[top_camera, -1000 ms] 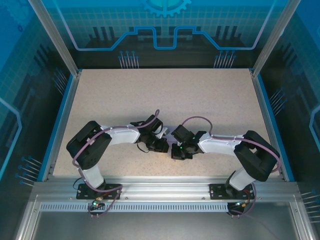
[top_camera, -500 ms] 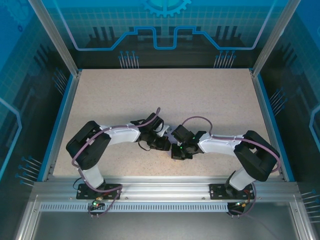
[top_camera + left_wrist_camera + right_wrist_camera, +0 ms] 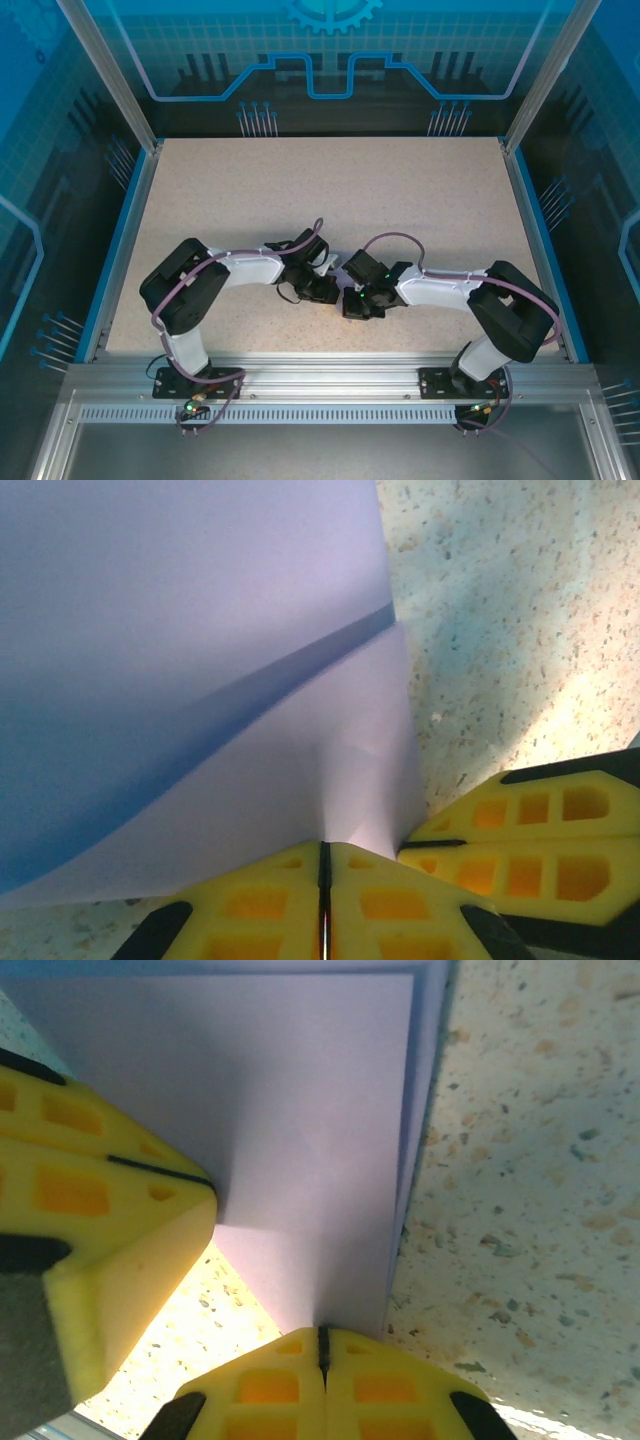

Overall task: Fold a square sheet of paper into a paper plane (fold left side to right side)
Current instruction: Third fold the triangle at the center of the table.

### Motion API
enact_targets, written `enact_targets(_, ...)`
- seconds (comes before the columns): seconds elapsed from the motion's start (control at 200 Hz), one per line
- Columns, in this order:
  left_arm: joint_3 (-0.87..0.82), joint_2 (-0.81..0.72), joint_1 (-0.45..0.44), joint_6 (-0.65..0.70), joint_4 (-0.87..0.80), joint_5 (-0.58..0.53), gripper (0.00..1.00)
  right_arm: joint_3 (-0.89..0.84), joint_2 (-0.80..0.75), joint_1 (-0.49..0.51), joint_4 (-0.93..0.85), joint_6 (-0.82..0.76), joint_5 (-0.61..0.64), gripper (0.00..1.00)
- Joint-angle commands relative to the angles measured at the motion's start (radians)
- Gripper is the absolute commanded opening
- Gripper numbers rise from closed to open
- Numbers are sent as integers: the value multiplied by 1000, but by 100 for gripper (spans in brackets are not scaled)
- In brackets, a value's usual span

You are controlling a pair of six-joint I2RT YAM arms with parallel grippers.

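Note:
The lavender-purple sheet of paper [image 3: 200, 650] is folded over on itself, with a soft crease and a shadowed flap. My left gripper [image 3: 323, 852] is shut on its near edge. The right gripper's yellow fingers [image 3: 530, 840] sit just beside it, at the same edge. In the right wrist view the paper [image 3: 300, 1110] shows two stacked layers along its right side, and my right gripper [image 3: 322, 1334] is shut on its lower edge. The left gripper's fingers [image 3: 90, 1190] touch the sheet at the left. In the top view both grippers meet at the table's near middle, left gripper [image 3: 328, 284] against right gripper [image 3: 352, 292].
The speckled beige table [image 3: 330, 190] stretches far behind the arms, bounded by blue rails at the sides [image 3: 122, 250]. A metal frame [image 3: 330, 375] runs along the near edge. Both forearms lie low, angled inward towards each other.
The left arm's elbow has shifted slightly to the right and its wrist has edged closer to the right gripper. The right arm has held still.

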Motion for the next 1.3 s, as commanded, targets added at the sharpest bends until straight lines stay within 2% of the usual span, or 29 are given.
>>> enact_targets(0.0,25,20,-7,38,-39,-45,10,-18,49,11,-108,-20,46,0)
enact_targets(0.355,32,22,8,55,-76,-129,10,-26,53,11,-118,-26,41,0)
enact_targets(1.295,41,33,199,162,-122,-196,9,-37,42,13,-120,-23,24,0)
